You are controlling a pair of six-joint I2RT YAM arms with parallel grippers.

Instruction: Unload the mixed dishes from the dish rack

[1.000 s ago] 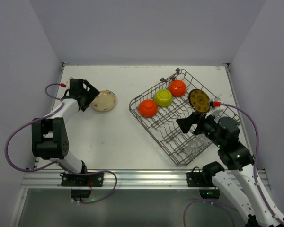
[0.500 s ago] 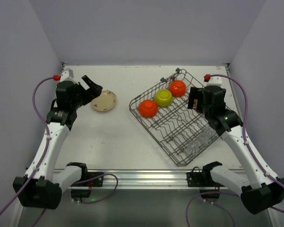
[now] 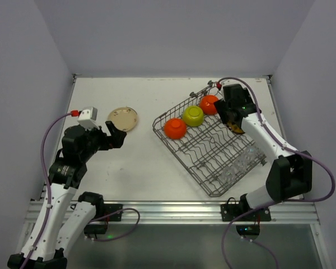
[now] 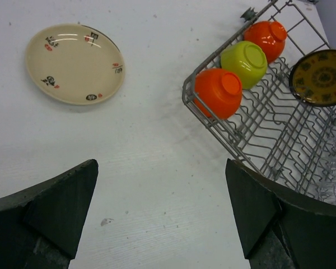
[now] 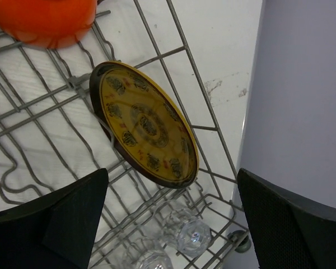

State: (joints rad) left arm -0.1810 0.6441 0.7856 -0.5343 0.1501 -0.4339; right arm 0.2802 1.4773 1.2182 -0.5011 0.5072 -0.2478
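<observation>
Black jaws of the left gripper point(image 3: 115, 138) stand spread wide with nothing between them, hovering above the bare white table point(image 3: 134, 162). In the left wrist view, both fingers point(image 4: 50, 218) frame open tabletop. A round plate point(image 3: 123, 119) lies flat, cream side up, at about 1 o'clock from this gripper and apart from it. It sits outside the rack, toward the table's 10 o'clock.

The right gripper point(image 3: 231, 114) is also spread wide and holds nothing. It hangs over the far end of the dish rack point(image 3: 207, 152), pointing down at a patterned plate point(image 5: 145, 123). That plate stands tilted on its edge among the wires, its yellow-brown face turned up to the right wrist camera. Neither finger point(image 5: 61, 216) touches it there.

The grey wire rack sits askew on the table's 3 o'clock side. Three bowls lie mouth-down in a row along its 10 o'clock edge:
- An orange bowl point(image 3: 175, 128) at the near end.
- A yellow-green bowl point(image 3: 193, 115) just beside it in the middle.
- A second orange bowl point(image 3: 209, 103) at the far end, near the right gripper.

Clear glasses point(image 3: 238, 165) rest in the rack toward its 4 o'clock end. They are faint from above, and two show below the patterned plate in the right wrist view.
</observation>
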